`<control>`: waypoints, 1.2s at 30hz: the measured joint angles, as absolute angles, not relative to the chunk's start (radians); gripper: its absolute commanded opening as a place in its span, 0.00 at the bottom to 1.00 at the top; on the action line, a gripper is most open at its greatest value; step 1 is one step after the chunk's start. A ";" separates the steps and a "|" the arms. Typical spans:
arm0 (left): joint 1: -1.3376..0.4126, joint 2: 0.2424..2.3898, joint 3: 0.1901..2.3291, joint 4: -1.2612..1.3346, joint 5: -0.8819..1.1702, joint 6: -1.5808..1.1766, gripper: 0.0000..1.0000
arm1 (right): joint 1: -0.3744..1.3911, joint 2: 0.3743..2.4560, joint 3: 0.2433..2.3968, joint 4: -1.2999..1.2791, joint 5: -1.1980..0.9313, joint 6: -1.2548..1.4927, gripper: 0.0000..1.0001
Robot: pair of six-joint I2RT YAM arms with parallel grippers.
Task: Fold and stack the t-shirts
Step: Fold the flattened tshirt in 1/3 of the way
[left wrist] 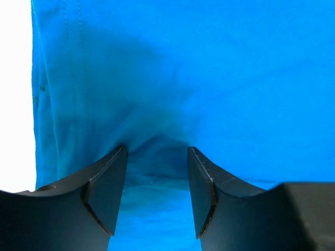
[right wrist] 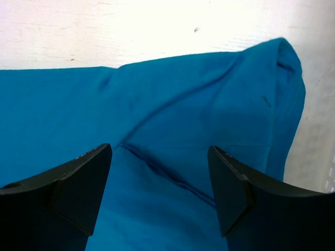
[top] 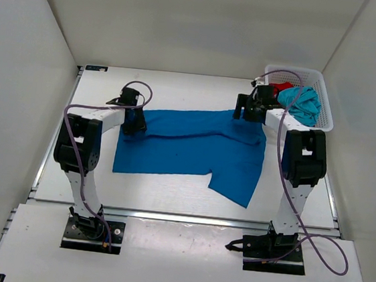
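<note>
Tabletop (top: 169, 193): royal blue t-shirt (top: 194, 148) folded in half lengthwise at centre. White mesh basket (top: 327, 110) at 2 o'clock holds teal shirt (top: 303, 102) and red shirt (top: 281, 88). Left tool (left wrist: 157, 151) on blue shirt's 10 o'clock corner, spread, cloth puckered between tips. Right tool (right wrist: 159, 149) over 1 o'clock corner, spread.

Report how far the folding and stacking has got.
Done: the blue shirt lies folded in half lengthwise on the table. In hand: the left gripper and right gripper, jaws open, straddle its far edge. To do: finish folding it, then the red shirt and teal shirt, both in the basket; no stack exists.
</note>
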State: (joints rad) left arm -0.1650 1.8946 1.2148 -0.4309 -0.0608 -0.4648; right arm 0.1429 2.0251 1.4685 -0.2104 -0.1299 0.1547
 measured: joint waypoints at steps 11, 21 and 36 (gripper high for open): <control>-0.118 2.086 1.497 -0.517 -0.046 -0.461 0.63 | 0.103 2.186 1.619 -0.271 -0.213 0.212 0.74; -0.099 2.369 1.987 -0.682 0.001 -0.435 0.89 | 0.071 2.374 1.991 -0.347 -0.352 0.203 0.75; 0.018 1.672 1.369 -0.702 -0.091 -0.386 0.99 | 0.173 1.746 1.570 -0.511 -0.304 0.061 0.78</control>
State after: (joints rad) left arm 0.0181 1.6722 1.3689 -0.7021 -0.0906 -0.3862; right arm 0.1730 1.7458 1.5696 -0.5114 -0.3042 0.0608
